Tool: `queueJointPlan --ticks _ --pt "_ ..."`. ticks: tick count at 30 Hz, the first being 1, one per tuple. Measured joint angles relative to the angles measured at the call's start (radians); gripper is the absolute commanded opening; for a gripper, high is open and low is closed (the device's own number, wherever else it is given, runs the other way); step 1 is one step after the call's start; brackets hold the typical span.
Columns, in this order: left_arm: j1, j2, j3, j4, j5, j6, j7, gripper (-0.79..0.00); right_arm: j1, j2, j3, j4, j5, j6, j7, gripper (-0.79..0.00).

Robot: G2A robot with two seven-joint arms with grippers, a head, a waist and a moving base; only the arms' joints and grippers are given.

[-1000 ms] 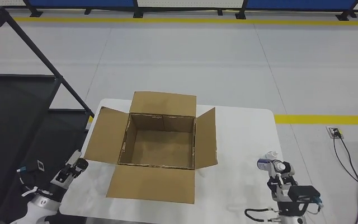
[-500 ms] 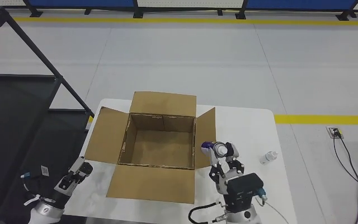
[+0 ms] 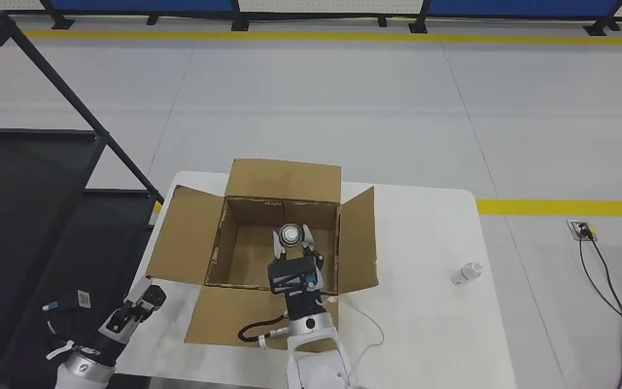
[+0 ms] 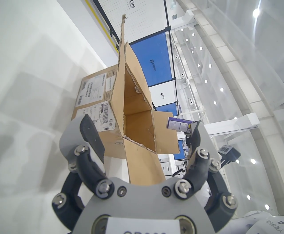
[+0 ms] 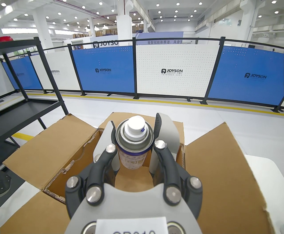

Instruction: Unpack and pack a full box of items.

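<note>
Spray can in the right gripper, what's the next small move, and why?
Probably lower it straight down. The right gripper is shut on the spray can, which is held upright over the inside of the open box and is apparently not yet down on its floor.

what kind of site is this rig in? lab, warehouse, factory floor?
Probably a fenced robot test cell inside a large industrial hall. Signs: the blue and white panel fence, the yellow floor line running in front of it, and the high ceiling with rows of lights.
</note>
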Motion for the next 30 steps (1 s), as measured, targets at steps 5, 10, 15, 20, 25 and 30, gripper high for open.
queueJointPlan --ticks 5,10,15,20,25,30 --pt "-0.012 0.0 0.013 -0.003 0.013 0.007 -0.017 0.0 -0.003 0.001 0.002 -0.006 -0.001 -0.002 0.001 -0.785" --pt "-0.041 0.0 0.042 0.008 0.034 0.029 -0.028 0.0 -0.003 0.001 0.002 -0.006 -0.001 -0.002 0.001 -0.785" --pt "-0.053 -0.001 0.039 0.026 0.022 0.041 -0.008 0.0 -0.003 0.001 0.002 -0.006 -0.001 -0.002 0.001 -0.785" --pt "-0.05 0.001 0.006 0.034 0.015 0.049 -0.005 0.0 0.005 -0.005 0.016 0.003 0.027 -0.049 0.016 -0.785" --pt "-0.038 0.001 -0.024 0.033 0.008 0.052 0.014 0.0 0.142 -0.052 -0.018 0.121 0.071 -0.109 0.123 -0.785" --pt "-0.016 -0.002 -0.036 0.03 -0.004 0.04 0.027 0.0 0.322 -0.124 -0.072 0.333 0.138 -0.138 0.257 -0.785"
